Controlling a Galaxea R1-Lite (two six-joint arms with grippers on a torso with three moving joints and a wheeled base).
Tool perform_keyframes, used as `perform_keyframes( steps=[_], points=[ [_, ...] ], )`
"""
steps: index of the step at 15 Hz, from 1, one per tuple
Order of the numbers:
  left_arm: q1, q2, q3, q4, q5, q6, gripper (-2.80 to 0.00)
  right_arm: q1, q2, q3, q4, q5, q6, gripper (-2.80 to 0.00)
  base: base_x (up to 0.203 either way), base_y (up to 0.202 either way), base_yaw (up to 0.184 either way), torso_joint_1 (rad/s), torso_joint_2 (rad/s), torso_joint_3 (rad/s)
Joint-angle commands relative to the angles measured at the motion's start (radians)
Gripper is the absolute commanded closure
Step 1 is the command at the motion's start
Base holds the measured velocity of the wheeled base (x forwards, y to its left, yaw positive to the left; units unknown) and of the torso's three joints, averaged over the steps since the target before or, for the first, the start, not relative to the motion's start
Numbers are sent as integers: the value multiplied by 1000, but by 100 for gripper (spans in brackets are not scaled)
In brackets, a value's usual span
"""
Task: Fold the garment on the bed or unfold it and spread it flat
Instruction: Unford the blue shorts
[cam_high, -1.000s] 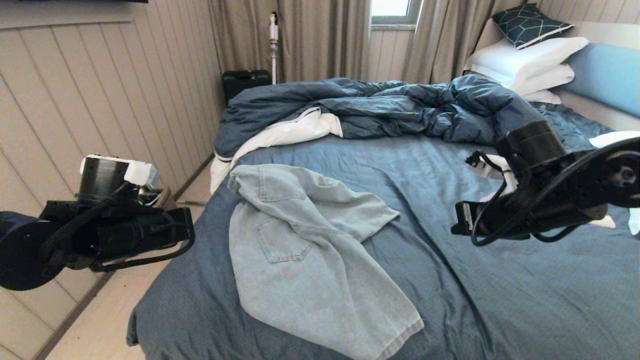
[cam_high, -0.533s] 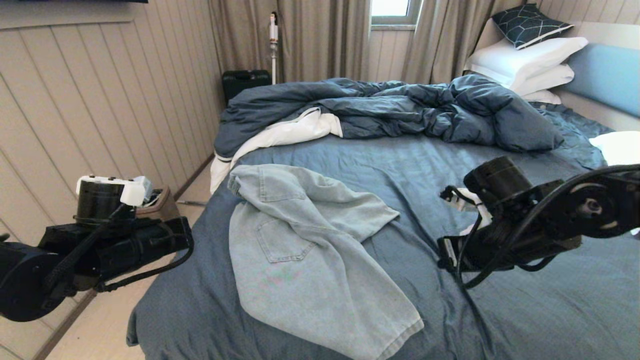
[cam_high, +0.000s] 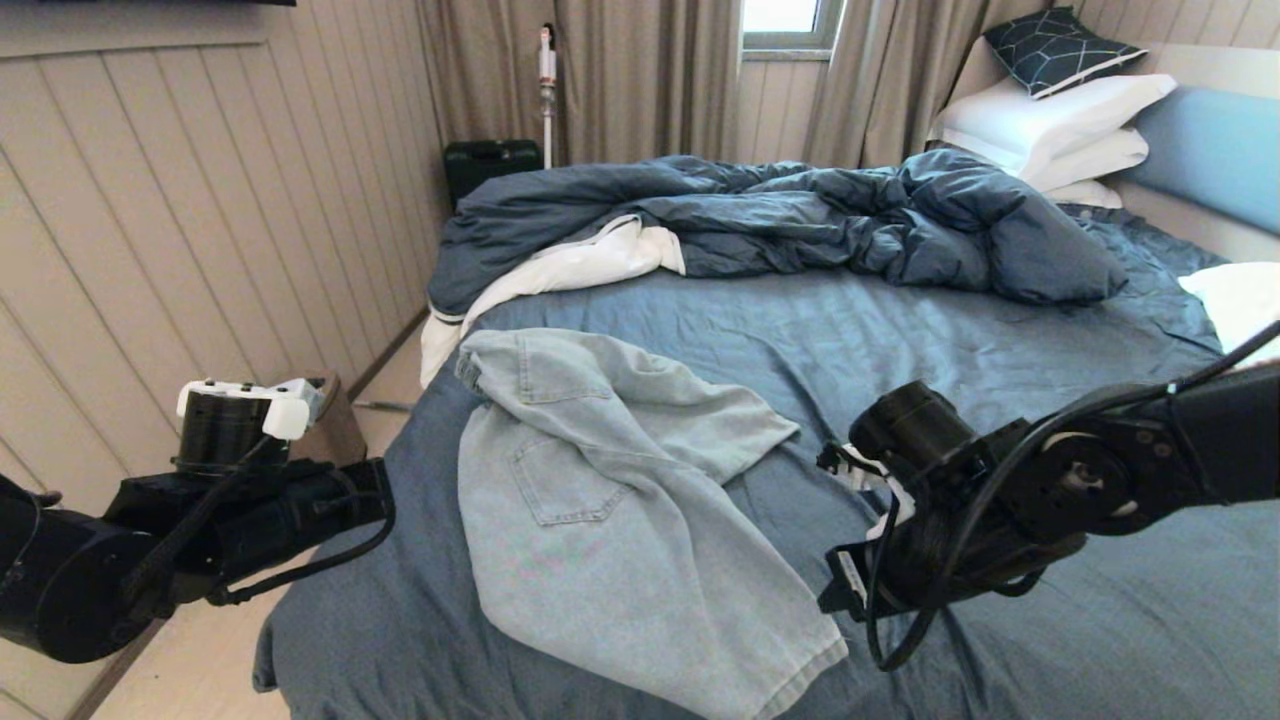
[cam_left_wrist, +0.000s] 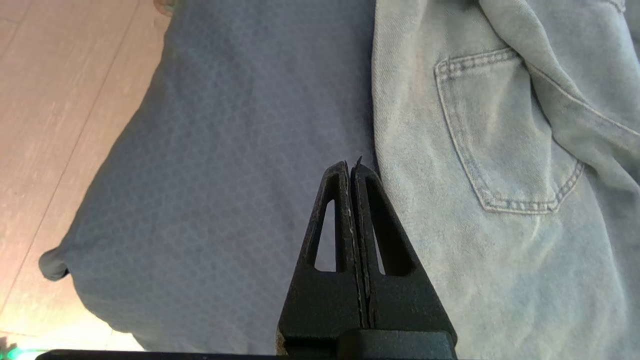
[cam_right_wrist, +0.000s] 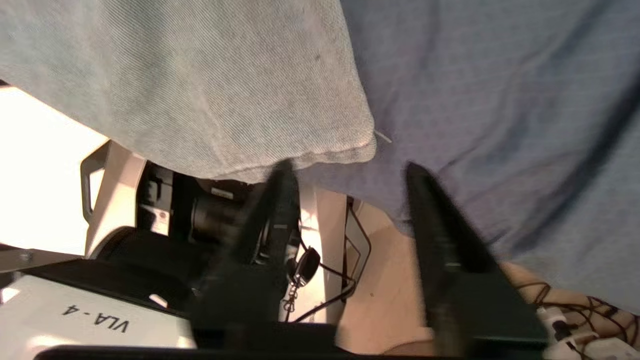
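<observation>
The two black fingers (cam_right_wrist: 430, 210) of the right gripper (cam_right_wrist: 345, 172) stand apart with nothing between them. They point at the hemmed corner of a leg of the garment (cam_right_wrist: 200, 85), pale blue washed-denim shorts, and they do not touch it. In the head view this right gripper (cam_high: 835, 590) hangs low over the near edge of the bed (cam_high: 1050, 640), just beside the hem of the shorts, and its black arm comes in from the right side.

The fingers (cam_left_wrist: 372, 220) of the left gripper (cam_left_wrist: 352, 167) are pressed together, flat against each other, and they hold nothing. Their tips are above the slate-blue sheet (cam_left_wrist: 225, 175), close to the side edge of the shorts, near a stitched patch pocket (cam_left_wrist: 505, 135). In the head view the left gripper (cam_high: 375, 490) is at the left edge of the bed, over the place where the sheet hangs down toward the pale wooden floor (cam_high: 210, 640).

The garment (cam_high: 610, 520) lies on the near left part of the bed, not flat: one leg reaches to the near edge, and the other part is folded over toward the middle. Behind it, along the far side of the bed, lies a crumpled dark blue duvet with white lining (cam_high: 780, 220). At the far right corner, white pillows (cam_high: 1050, 120) are stacked, with a dark patterned cushion (cam_high: 1060, 45) on top.
</observation>
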Motion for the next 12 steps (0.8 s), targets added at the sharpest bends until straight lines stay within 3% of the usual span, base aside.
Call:
perform_keyframes(
  steps=[1,9,10,11,12],
  points=[
    [-1,10,10,-18,1,-3,0,17,55,-3,-2,-4,4,-280,0,0,0,0,0,0],
    [-1,42,15,-37,4,-2,0,73,201,-37,-56,-41,13,-280,0,0,0,0,0,0],
    [-1,48,15,-38,3,-2,0,73,208,-38,-58,-41,13,-245,0,0,0,0,0,0],
    [-1,54,13,-38,2,-2,0,74,220,-40,-68,-41,13,0,0,0,0,0,0,0],
    [-1,58,13,-41,2,-2,0,73,226,-38,-76,-41,13,0,0,0,0,0,0,0]
  ],
)
